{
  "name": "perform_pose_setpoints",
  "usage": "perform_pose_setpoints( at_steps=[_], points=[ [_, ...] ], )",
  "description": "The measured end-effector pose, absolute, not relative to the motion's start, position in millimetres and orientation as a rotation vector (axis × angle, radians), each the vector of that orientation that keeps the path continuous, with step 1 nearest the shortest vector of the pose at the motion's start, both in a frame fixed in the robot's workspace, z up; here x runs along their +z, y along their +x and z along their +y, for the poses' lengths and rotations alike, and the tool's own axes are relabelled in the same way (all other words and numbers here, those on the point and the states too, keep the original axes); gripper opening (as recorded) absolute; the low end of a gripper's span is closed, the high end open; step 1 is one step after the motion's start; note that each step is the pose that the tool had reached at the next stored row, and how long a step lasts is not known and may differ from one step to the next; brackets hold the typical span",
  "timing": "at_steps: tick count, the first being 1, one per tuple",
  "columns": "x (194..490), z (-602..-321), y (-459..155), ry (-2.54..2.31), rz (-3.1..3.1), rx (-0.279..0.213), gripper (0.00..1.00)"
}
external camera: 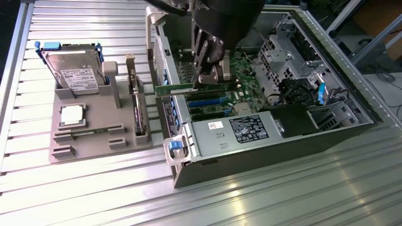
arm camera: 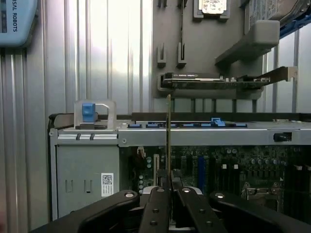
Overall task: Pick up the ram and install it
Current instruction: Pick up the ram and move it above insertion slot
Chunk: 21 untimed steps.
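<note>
Exterior view: the ram (external camera: 179, 89) is seen pinched near its middle between the gripper's (external camera: 214, 81) fingers, held level over the open case (external camera: 264, 157), judged light, stiff yet fragile, best gripped on its flat faces, off the contacts.

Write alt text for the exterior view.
The gripper, shut on the ram, holds it level over the motherboard of the open computer case. On the exterior view's left, a grey tray holds a hard drive, a CPU and an expansion card.
</note>
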State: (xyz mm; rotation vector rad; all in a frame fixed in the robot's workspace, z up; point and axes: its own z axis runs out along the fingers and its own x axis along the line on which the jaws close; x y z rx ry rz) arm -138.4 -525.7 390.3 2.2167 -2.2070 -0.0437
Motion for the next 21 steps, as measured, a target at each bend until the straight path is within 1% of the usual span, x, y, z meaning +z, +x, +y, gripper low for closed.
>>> perform_pose_setpoints(
  at_steps=[16, 21],
  points=[
    [390.3, -525.4, -47.3, 2.217, -2.207, -0.044, 0.12],
    [390.3, -519.9, -21.2, 2.217, -2.206, -0.044, 0.12]
  ],
)
